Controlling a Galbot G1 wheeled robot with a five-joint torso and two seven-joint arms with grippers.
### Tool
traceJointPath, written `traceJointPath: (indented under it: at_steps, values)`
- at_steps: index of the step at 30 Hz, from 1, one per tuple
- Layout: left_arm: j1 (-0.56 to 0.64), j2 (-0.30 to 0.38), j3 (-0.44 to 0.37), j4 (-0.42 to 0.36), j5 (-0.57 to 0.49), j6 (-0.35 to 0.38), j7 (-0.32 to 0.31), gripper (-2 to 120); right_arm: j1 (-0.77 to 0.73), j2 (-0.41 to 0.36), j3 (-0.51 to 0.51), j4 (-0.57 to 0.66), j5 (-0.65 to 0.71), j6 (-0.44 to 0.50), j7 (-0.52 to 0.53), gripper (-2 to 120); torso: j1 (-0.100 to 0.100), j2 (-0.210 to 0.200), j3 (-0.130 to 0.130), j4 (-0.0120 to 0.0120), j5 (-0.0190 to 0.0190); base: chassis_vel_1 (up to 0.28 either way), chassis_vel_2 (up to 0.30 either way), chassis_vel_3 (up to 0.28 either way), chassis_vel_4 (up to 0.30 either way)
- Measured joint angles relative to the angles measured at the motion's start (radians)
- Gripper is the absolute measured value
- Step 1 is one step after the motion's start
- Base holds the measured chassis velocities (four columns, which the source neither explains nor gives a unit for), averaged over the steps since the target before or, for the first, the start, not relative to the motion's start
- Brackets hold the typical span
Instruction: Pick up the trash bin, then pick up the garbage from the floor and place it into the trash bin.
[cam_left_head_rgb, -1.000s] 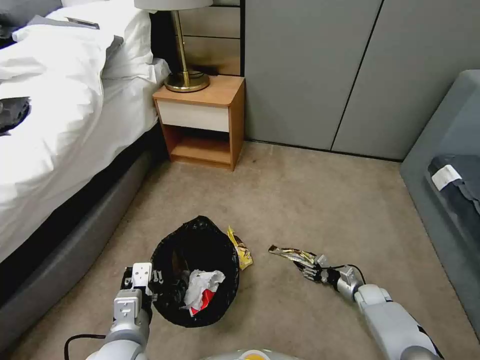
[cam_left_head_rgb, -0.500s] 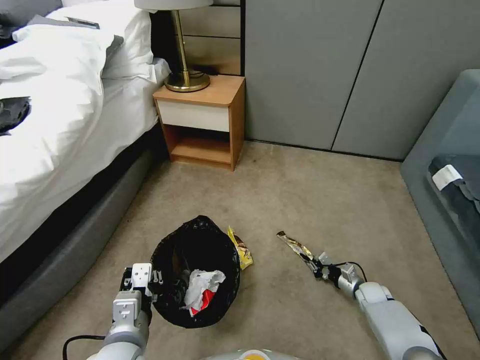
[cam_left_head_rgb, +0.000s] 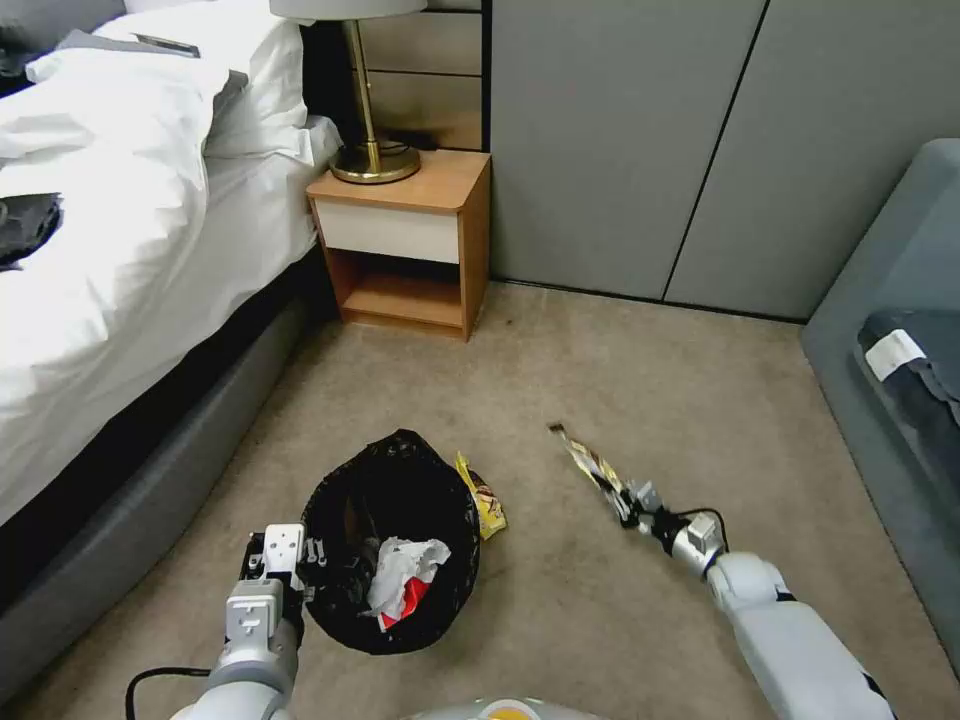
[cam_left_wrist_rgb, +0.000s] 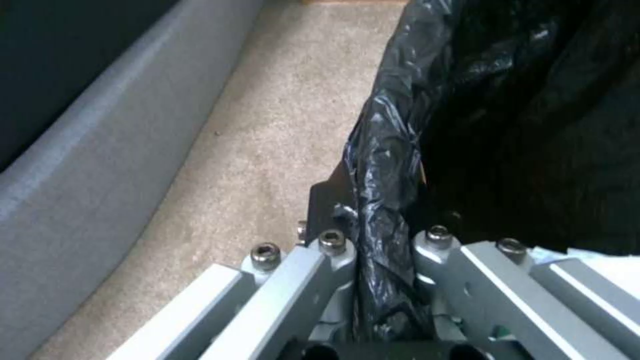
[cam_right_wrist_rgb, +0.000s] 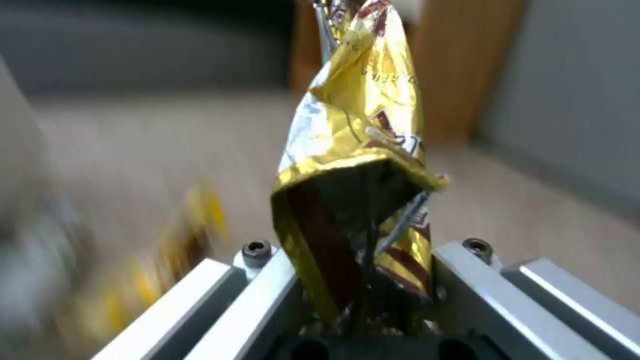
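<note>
I am gripping the bin (cam_left_head_rgb: 392, 545) on the carpet (cam_left_head_rgb: 620, 380) near the bed's (cam_left_head_rgb: 120, 300) edge, my left gripper (cam_left_head_rgb: 315, 568) pinching its bag-covered rim. My right gripper (cam_left_head_rgb: 625, 500) is pinching a gold wrapper (cam_left_head_rgb: 590, 462) above the carpet, right of the bin. Another yellow wrapper (cam_left_head_rgb: 483, 497) is lying against the bin.

bed (cam_left_head_rgb: 110, 230) on left, white duvet, grey base (cam_left_wrist_rgb: 87, 150) along the carpet (cam_left_head_rgb: 620, 380); dark item (cam_left_head_rgb: 25, 225) lying on the duvet. wooden nightstand (cam_left_head_rgb: 405, 245) beside the bed, white drawer front, open shelf under it. brass lamp (cam_left_head_rgb: 370, 150) on top. grey wall panels (cam_left_head_rgb: 650, 140) behind. grey sofa (cam_left_head_rgb: 890, 330) at right edge, dark cloth (cam_left_head_rgb: 920, 390) with white tag on it
</note>
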Motion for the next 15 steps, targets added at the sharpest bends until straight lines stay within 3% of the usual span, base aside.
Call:
traceJointPath:
  at_steps: [1,2,5,7,9,15]
  values:
    - [-0.003,0.0,0.002,0.004,0.001,0.001,0.0,3,-0.039,-0.02,-0.007,0.123,0.04,-0.032,0.0,0,0.0,0.0,0.0,0.0001,-0.0003,0.0,0.0,0.0,0.0]
    - [-0.003,0.0,0.002,0.004,0.001,0.001,0.0,3,-0.039,-0.02,-0.007,0.123,0.04,-0.032,0.0,0,0.0,0.0,0.0,0.0001,-0.0003,0.0,0.0,0.0,0.0]
    - [-0.009,0.004,0.007,0.013,0.003,0.002,0.001,3,-0.135,-0.074,-0.043,0.424,0.101,-0.094,0.0,0,0.0,0.0,0.0,0.0,-0.0002,0.0,0.0,0.0,0.0]
    - [-0.01,0.005,0.008,0.014,0.003,0.002,0.001,3,-0.146,-0.081,-0.049,0.461,0.103,-0.101,0.001,0,0.0,0.0,0.0,-0.0001,-0.0003,0.0,0.0,0.0,0.0]
    - [-0.013,0.007,0.008,0.016,0.002,0.003,0.002,3,-0.198,-0.123,-0.104,0.626,0.115,-0.133,0.011,0,0.0,0.0,0.0,0.0001,-0.0001,0.0,0.0,0.0,0.0]
    - [-0.016,0.007,0.011,0.016,0.001,0.003,0.002,3,-0.255,-0.187,-0.214,0.752,0.107,-0.16,0.035,0,0.0,0.0,0.0,0.0,-0.0003,0.0,0.0,0.0,0.0]
